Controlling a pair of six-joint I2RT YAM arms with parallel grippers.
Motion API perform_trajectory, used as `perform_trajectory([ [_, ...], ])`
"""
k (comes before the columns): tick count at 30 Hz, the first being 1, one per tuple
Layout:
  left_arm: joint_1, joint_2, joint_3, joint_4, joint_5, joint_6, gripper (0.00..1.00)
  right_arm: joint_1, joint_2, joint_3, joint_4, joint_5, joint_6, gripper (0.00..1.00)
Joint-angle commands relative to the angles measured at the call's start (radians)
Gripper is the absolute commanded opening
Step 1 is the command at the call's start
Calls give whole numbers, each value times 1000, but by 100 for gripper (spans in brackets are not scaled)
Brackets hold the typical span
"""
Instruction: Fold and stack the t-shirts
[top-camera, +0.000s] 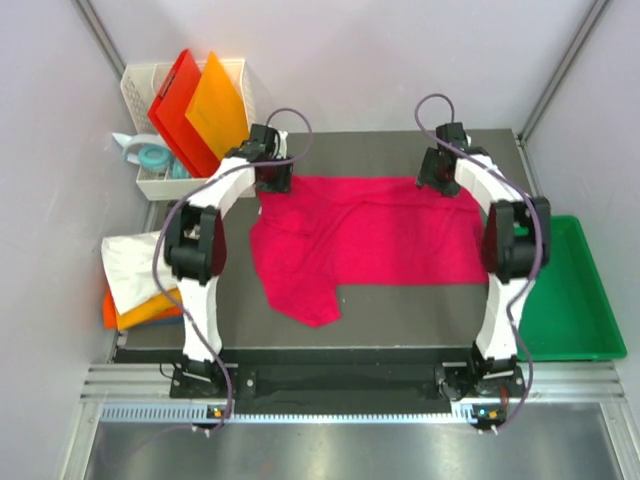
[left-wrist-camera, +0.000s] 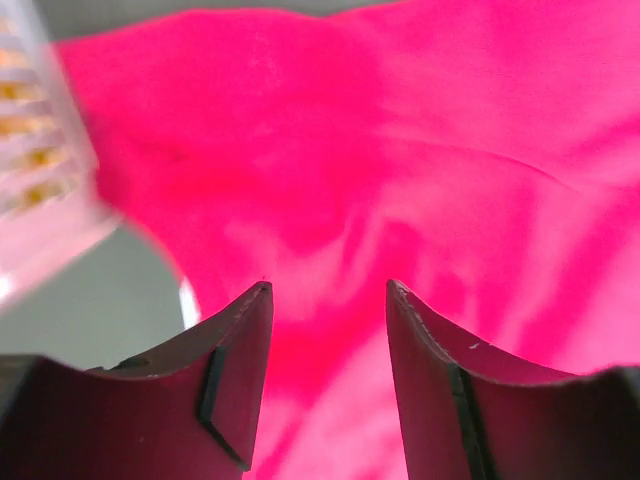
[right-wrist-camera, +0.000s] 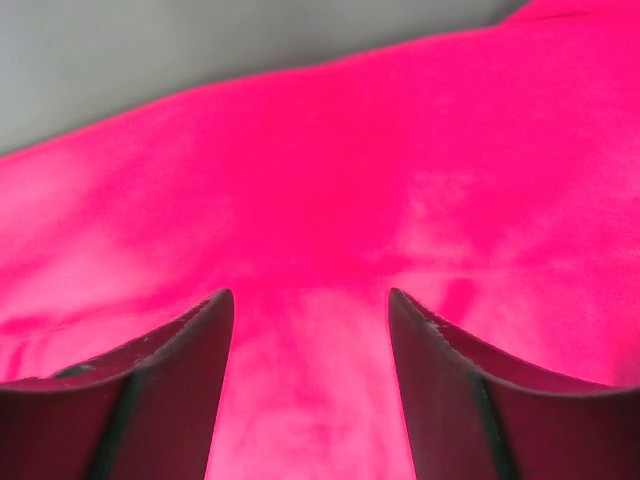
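Both claws are spread. The left gripper (left-wrist-camera: 328, 292) and the right gripper (right-wrist-camera: 310, 296) each have their fingers apart and pinch nothing, hovering over the far edge of the crimson t-shirt (top-camera: 370, 235), one near each far corner. The shirt lies open and wrinkled on the table (top-camera: 400, 315), not yet folded. At the table's left edge, a white t-shirt (top-camera: 130, 255) rests on an orange t-shirt (top-camera: 140, 312), which looks like a stack begun. I'd say this fold is barely started.
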Motion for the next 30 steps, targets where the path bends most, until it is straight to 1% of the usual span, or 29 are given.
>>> perform_trajectory([
  [1,-15,-381,-135,178,68,-43,55,79,-331,-126,147,105,-31,66],
  [2,-22,-424,-224,175,88,-34,55,93,-374,-168,153,117,-31,66],
  [3,-45,-464,-270,170,90,-26,53,108,-456,-259,171,134,-33,65],
  [4,-61,-530,-316,149,88,-11,50,131,-497,-306,179,137,-34,65],
  [5,-78,-559,-400,141,68,21,46,142,-531,-347,184,143,-30,64],
  [6,-108,-587,-447,140,57,41,40,153,-593,-425,187,145,-24,63],
  [7,-122,-634,-529,127,45,61,37,174,-620,-462,187,143,-8,62],
  [8,-141,-654,-565,103,24,84,35,188,-647,-531,187,142,1,61],
  [9,-141,-676,-597,84,37,102,34,207,-693,-562,185,145,10,60],
  [10,-141,-719,-655,69,45,125,33,257,-715,-591,187,155,28,59],
  [12,-142,-777,-703,6,44,179,34,318,-761,-667,181,184,45,58],
  [13,-141,-794,-740,-14,47,220,33,383,-772,-687,174,198,74,58],
  [14,-141,-809,-749,-73,56,240,33,415,-785,-720,170,210,90,57],
  [15,-141,-841,-761,-89,68,260,33,472,-790,-736,167,218,125,57],
  [17,-141,-874,-801,-106,59,285,34,526,-793,-777,167,238,162,55],
  [18,-141,-901,-812,-124,67,291,34,574,-790,-786,164,247,197,55],
  [20,-141,-925,-829,-147,90,314,35,619,-773,-805,164,263,223,54],
  [21,-139,-944,-838,-184,137,326,35,662,-766,-806,161,270,249,54],
  [23,-139,-960,-838,-224,209,386,34,699,-738,-799,145,293,263,54],
  [25,-139,-978,-805,-285,243,414,36,756,-726,-785,135,315,265,54],
  [26,-141,-986,-800,-287,237,417,36,780,-718,-768,142,336,254,53],
  [27,-141,-1000,-798,-279,213,405,36,831,-715,-757,150,347,237,53],
  [28,-139,-1006,-803,-235,121,361,36,857,-712,-745,167,350,222,53],
  [30,-132,-1014,-815,-210,84,346,36,923,-681,-702,182,347,175,53],
])
